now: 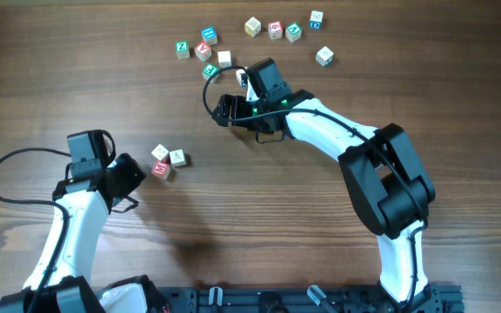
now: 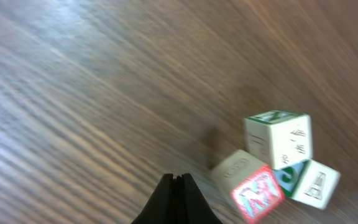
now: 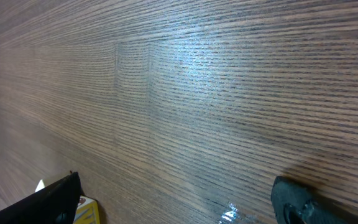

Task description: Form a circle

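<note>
Left tool (image 2: 173, 198): black fingers pressed together, pinching nothing, tip low over the brown wood-grain worktop (image 2: 92, 81).

Right tool (image 3: 173, 211): fingers spread wide, nothing between them, bare wood below. Beside one finger (image 3: 48, 199), a pale and yellow corner (image 3: 84, 210) at the frame edge; too little showing to name.

Cluster of three small pale wooden alphabet cubes (image 1: 168, 161): left of centre on the worktop, just beside the left tool, well apart from the right tool.
- green-topped cube (image 2: 278, 138): upright.
- red-faced cube (image 2: 250, 186): turned, nearest the tool, touching its neighbours.
- green-and-pale cube (image 2: 309, 180): partly behind the red-faced one.

Scattered alphabet cubes (image 1: 252, 27): about ten, loose along the far edge in two groups, beyond the right tool.

Step in hand, as judged: closing the cluster up, with more cubes possibly to be fetched from the far edge. To do it well:
- Push with the shut tip low and flat against a cube's side, not its corner.
- Nudge slowly; light cubes tip and skate on smooth wood.
- Keep the turned red-faced cube flat while pressing further.
- Keep the spread tool clear of the cluster.

Containers: none in view; all cubes directly on the worktop.
</note>
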